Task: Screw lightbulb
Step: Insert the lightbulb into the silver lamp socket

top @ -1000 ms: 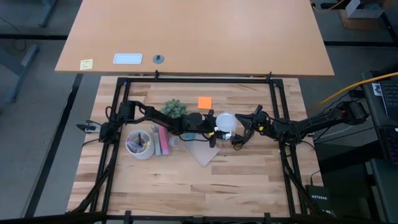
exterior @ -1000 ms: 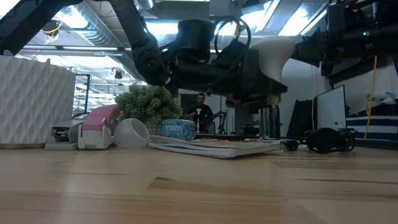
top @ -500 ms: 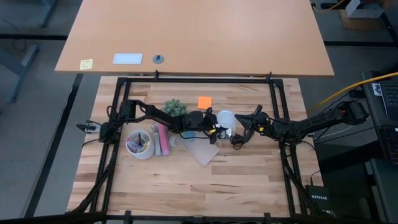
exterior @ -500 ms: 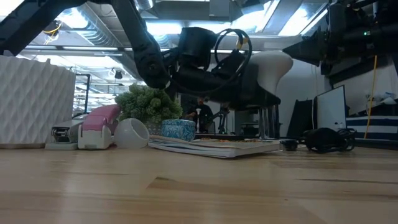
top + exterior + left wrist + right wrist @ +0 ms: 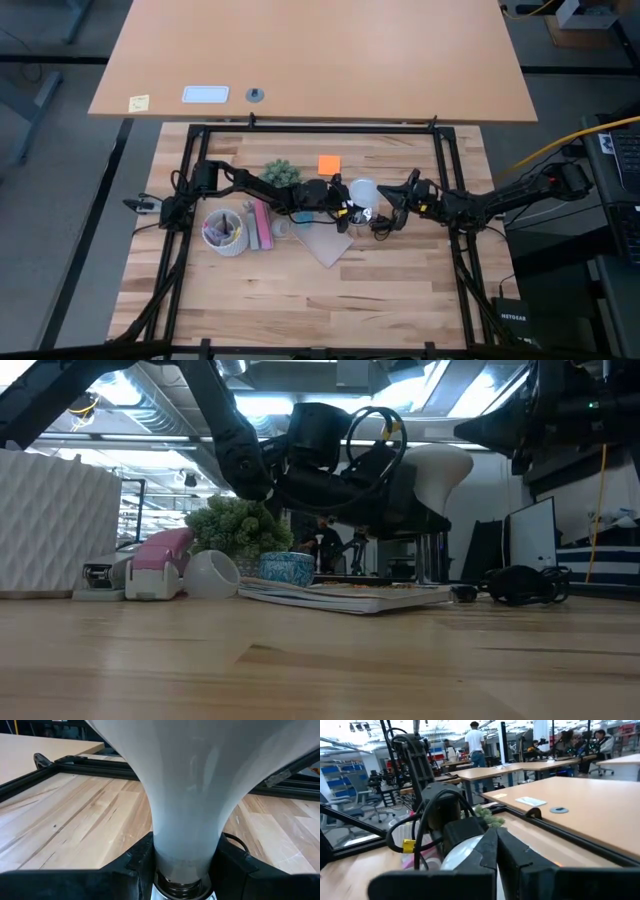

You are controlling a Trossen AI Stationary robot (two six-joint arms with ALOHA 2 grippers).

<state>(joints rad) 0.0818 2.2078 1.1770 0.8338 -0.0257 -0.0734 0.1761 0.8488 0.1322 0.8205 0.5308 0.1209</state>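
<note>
The lightbulb (image 5: 362,190), frosted white with a pale neck, is held above the middle of the table with my left gripper (image 5: 342,203) shut on it. Its globe fills the left wrist view (image 5: 200,775) and shows white in the low view (image 5: 442,468), clear of the table. My right gripper (image 5: 392,210) hangs shut just right of the bulb, holding nothing. Its closed fingers (image 5: 496,865) point toward the bulb and the left arm. My left gripper pinches the lightbulb's narrow neck (image 5: 184,851) between its two fingers (image 5: 139,865), just above the screw base (image 5: 182,887). The fingers come nearly level from the table's left side. The bulb stands upright across them, globe end up, lifted clear of the table.
A white ribbed cup of pens (image 5: 225,232), a pink stapler (image 5: 262,226), a green plant (image 5: 281,174) and an orange note (image 5: 329,164) stand left and far of the bulb. A flat board (image 5: 325,244) lies below it. A black cord (image 5: 515,585) lies at the right.
My left gripper has moved down a little, keeping hold of the lightbulb. The globe end has come down slightly with it. The bulb stays clear of the table.
</note>
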